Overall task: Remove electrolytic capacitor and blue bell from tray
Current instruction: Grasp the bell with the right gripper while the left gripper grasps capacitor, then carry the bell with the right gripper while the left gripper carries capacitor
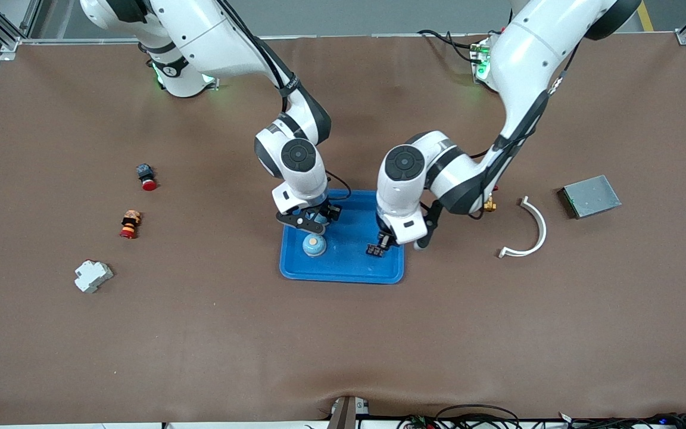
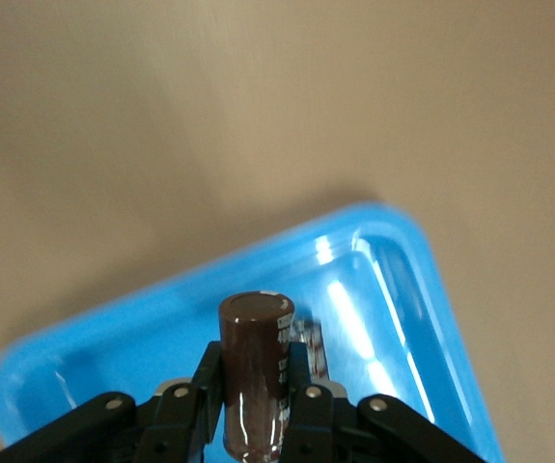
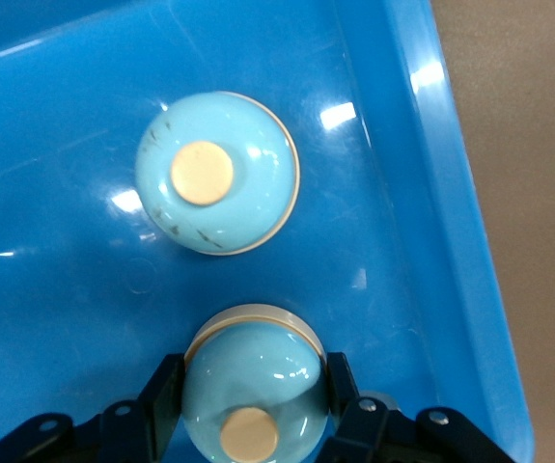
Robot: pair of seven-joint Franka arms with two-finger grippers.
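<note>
Left pincer (image 2: pixel 253 405): clamped on the brown capacitor (image 2: pixel 255 371), long axis running out from the fingers, over the blue tray (image 2: pixel 431 318) at its left-arm end.

Right pincer (image 3: pixel 255 410): closed around one blue bell (image 3: pixel 255 391); a second bell (image 3: pixel 217 172) sits beside it in the tray.

Clearance: bare worktop (image 1: pixel 343 333) lies past every rim.

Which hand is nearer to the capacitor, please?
Left. The left hand is shut on the capacitor, over the tray's end toward the left arm. The right hand is shut on a bell at the tray's right-arm end.
</note>
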